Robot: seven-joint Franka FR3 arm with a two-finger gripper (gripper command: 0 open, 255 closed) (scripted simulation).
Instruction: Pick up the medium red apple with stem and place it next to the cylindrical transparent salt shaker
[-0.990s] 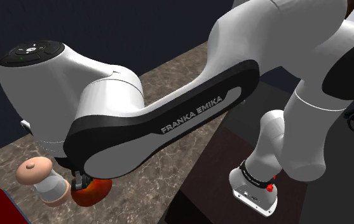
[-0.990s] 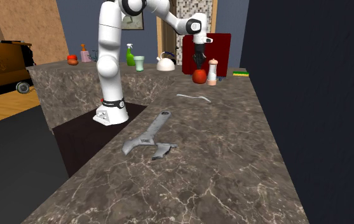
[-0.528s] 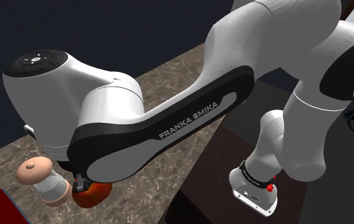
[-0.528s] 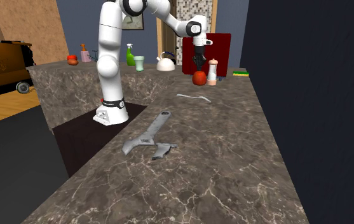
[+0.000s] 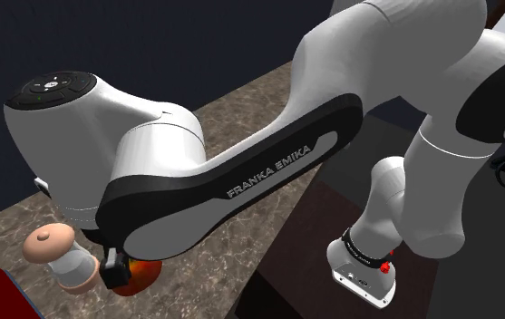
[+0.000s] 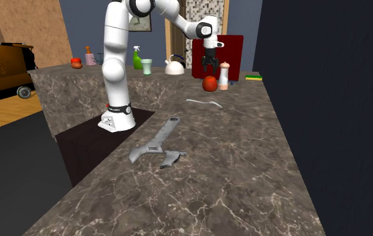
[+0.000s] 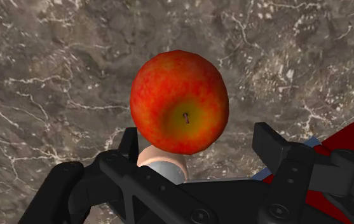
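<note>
Marble counter [image 6: 232, 154] | claw [image 6: 209, 68] wide open, holding nothing | apple [image 7: 179, 100] below it, just beside salt shaker [image 6: 224, 76] | placement looks done | next: lift clear

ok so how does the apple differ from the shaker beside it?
Shape: the apple is round, the shaker an upright cylinder. Colour: apple red-orange, shaker pale with a pinkish cap. Height: shaker stands taller than the apple. Both rest on the marble counter, side by side.

Red-orange apple [image 7: 179, 100] rests stem up, just beside the upright white salt shaker [image 6: 224, 76].
</note>
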